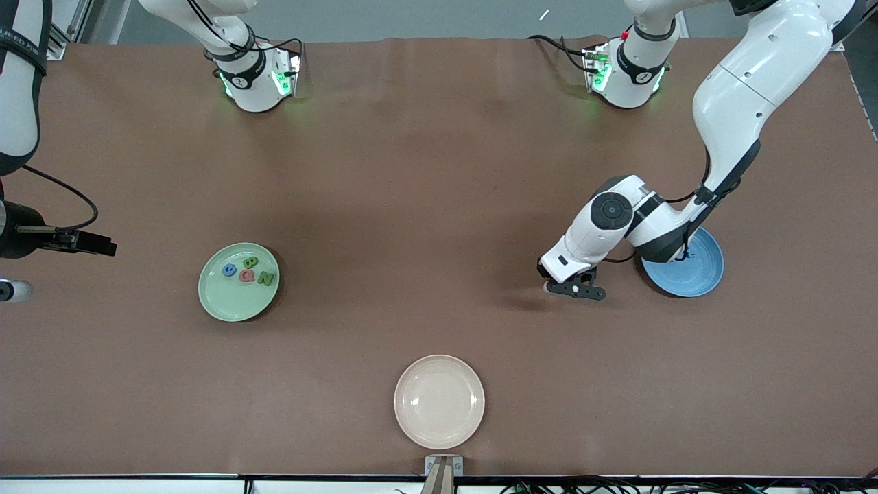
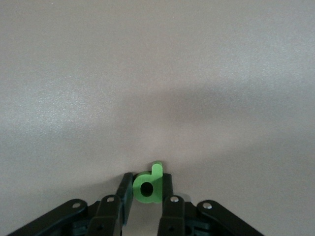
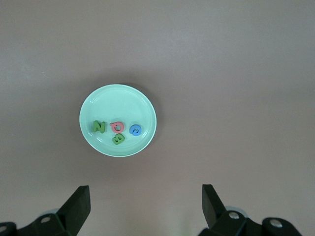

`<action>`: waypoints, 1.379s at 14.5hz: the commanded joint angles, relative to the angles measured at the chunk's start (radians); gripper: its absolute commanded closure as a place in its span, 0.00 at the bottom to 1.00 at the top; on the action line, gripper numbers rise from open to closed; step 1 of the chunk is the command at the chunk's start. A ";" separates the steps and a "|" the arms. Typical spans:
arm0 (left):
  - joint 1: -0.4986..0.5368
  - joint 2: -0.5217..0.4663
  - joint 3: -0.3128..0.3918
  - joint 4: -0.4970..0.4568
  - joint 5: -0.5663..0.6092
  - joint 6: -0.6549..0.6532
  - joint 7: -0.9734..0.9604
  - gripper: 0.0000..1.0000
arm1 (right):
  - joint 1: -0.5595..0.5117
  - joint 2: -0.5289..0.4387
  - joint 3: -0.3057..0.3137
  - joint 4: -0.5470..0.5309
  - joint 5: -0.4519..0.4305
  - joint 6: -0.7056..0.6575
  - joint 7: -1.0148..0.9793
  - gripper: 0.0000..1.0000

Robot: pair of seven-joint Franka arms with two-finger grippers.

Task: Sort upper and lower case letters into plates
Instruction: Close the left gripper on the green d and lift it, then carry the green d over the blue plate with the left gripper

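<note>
1. Green p (image 2: 149,185) sits on the bare table between the left gripper's (image 1: 575,285) fingers (image 2: 125,193), which press its two sides: a grip made so the letter can be lifted.
2. Bright blue plate (image 1: 691,269) lies just beside that gripper, at about three o'clock from it in the front view; judging by the task, the lowercase p belongs there.
3. Pale green plate (image 1: 239,281) toward the right arm's end holds the capitals: blue C (image 1: 230,270), green B (image 1: 251,262), red Q (image 1: 246,276), green N (image 1: 266,278).
4. Right gripper (image 3: 146,206) waits spread wide and empty high up, off to one side of that plate.
5. Cream plate (image 1: 439,401), at six o'clock, holds nothing.
</note>
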 commanded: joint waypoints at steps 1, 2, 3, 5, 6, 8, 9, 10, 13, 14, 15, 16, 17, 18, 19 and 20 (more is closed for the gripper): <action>0.003 0.008 0.009 0.006 0.012 0.019 -0.048 0.85 | 0.005 0.005 0.011 0.023 -0.017 -0.012 0.002 0.00; 0.009 -0.003 0.001 0.001 0.010 0.013 -0.065 0.87 | -0.009 0.010 0.014 0.021 0.004 -0.010 0.002 0.00; 0.011 -0.018 -0.002 -0.008 0.010 0.011 -0.094 0.87 | -0.015 0.010 0.010 0.021 0.033 -0.012 0.004 0.00; 0.014 -0.063 -0.022 -0.032 0.009 -0.002 -0.114 0.87 | -0.053 0.011 0.010 0.020 0.076 -0.015 -0.005 0.00; 0.017 -0.086 -0.037 -0.034 0.009 -0.048 -0.114 0.88 | -0.070 0.011 0.011 0.017 0.085 -0.015 -0.008 0.00; 0.059 -0.127 -0.110 -0.034 0.006 -0.154 -0.110 0.88 | -0.087 0.003 0.011 0.010 0.090 -0.036 -0.094 0.00; 0.120 -0.127 -0.179 -0.034 0.006 -0.191 -0.106 0.88 | -0.092 -0.006 0.010 0.006 0.090 -0.039 -0.108 0.00; 0.214 -0.120 -0.269 -0.036 0.006 -0.231 -0.097 0.88 | -0.095 -0.015 0.010 -0.006 0.089 -0.035 -0.108 0.00; 0.430 -0.115 -0.440 -0.081 0.006 -0.306 -0.012 0.88 | -0.086 -0.041 0.011 -0.020 0.079 -0.033 -0.108 0.00; 0.498 -0.115 -0.489 -0.103 0.006 -0.324 0.013 0.88 | -0.075 -0.064 0.013 -0.032 0.078 -0.029 -0.108 0.00; 0.558 -0.115 -0.523 -0.127 0.006 -0.331 0.036 0.88 | -0.063 -0.090 0.011 -0.057 0.070 -0.018 -0.108 0.00; 0.620 -0.115 -0.545 -0.150 0.006 -0.331 0.079 0.88 | -0.060 -0.120 0.011 -0.092 0.058 -0.004 -0.108 0.00; 0.677 -0.114 -0.552 -0.166 0.007 -0.329 0.132 0.88 | -0.050 -0.151 0.011 -0.129 0.055 0.011 -0.108 0.00; 0.736 -0.111 -0.554 -0.181 0.007 -0.322 0.203 0.88 | -0.041 -0.180 0.011 -0.166 0.047 0.033 -0.108 0.00; 0.783 -0.100 -0.552 -0.186 0.007 -0.317 0.270 0.88 | -0.038 -0.205 0.013 -0.199 0.034 0.046 -0.108 0.00; 0.828 -0.082 -0.552 -0.186 0.007 -0.312 0.336 0.88 | -0.038 -0.217 0.013 -0.215 0.027 0.050 -0.108 0.00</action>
